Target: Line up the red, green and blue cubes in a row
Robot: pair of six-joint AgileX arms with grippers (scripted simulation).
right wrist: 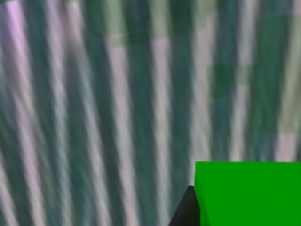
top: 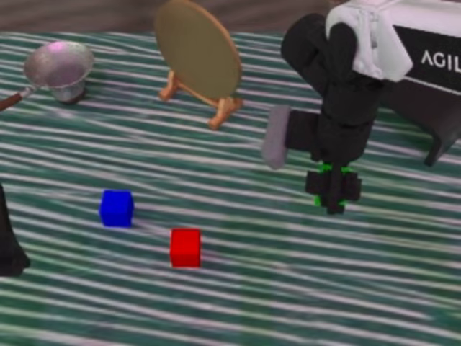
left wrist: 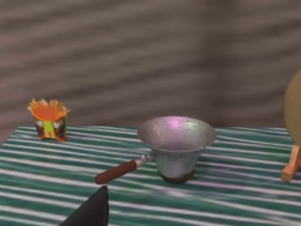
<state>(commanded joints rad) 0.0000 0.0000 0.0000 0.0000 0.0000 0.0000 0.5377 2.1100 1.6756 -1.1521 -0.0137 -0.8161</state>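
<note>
Green cube [right wrist: 247, 193] clamped in right gripper [top: 333, 189] fingers; blue cube [top: 117, 208] | red cube [top: 186, 247] apart

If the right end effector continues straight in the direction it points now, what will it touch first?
Probably the striped tablecloth. The right end effector points down, with the green cube between its fingers, and only bare cloth shows beneath in the right wrist view. The cube would likely meet the cloth first; height above it is unclear.

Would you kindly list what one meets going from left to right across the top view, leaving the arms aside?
Metal pan → blue cube → red cube → green cube, only glimpsed under the right claw. The wooden disc is left out, since it overlaps the red cube's span.
</note>
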